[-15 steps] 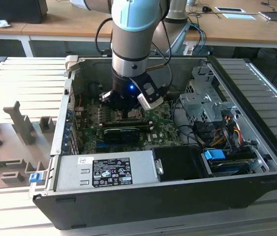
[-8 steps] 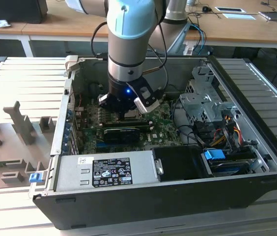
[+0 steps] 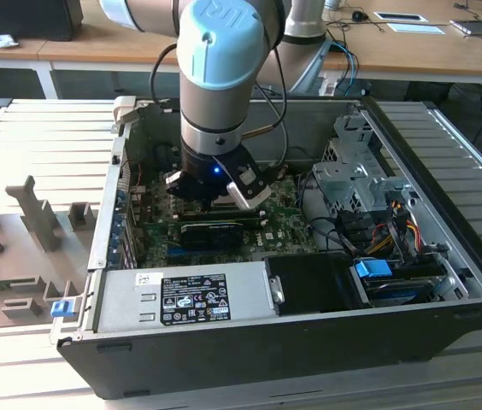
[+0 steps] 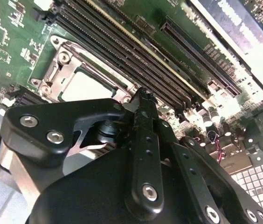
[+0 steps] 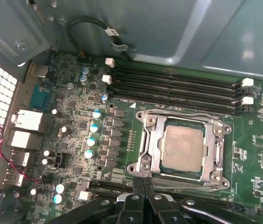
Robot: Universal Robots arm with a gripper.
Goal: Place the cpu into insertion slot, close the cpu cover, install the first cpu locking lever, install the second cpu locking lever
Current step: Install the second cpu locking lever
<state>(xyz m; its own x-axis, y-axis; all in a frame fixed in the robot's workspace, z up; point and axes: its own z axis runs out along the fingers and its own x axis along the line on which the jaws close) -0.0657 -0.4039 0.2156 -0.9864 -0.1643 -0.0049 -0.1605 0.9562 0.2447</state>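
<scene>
The cpu [image 5: 183, 148], a pale silver square, lies in its socket on the green motherboard [image 5: 75, 107]. The cpu cover [image 5: 150, 149], a silvery frame, lies flat around it, and the chip shows through its window. My gripper [image 5: 144, 183] is shut, with its black fingers [image 5: 135, 198] pressed together and their tips at the socket's near corner. I see nothing held between them. In the second wrist view the gripper [image 4: 143, 95] stands just beside the cpu [image 4: 87, 84] and the cpu cover [image 4: 59, 70]. In the exterior view the gripper [image 3: 215, 198] hangs low inside the open computer case [image 3: 446, 213].
Black memory slots [image 5: 178, 86] run along the socket's far side. Several upright capacitors [image 5: 94, 127] stand beside it. A black card [image 3: 211, 231], a grey power supply [image 3: 181, 295] and a metal drive cage [image 3: 356, 166] with cables crowd the case.
</scene>
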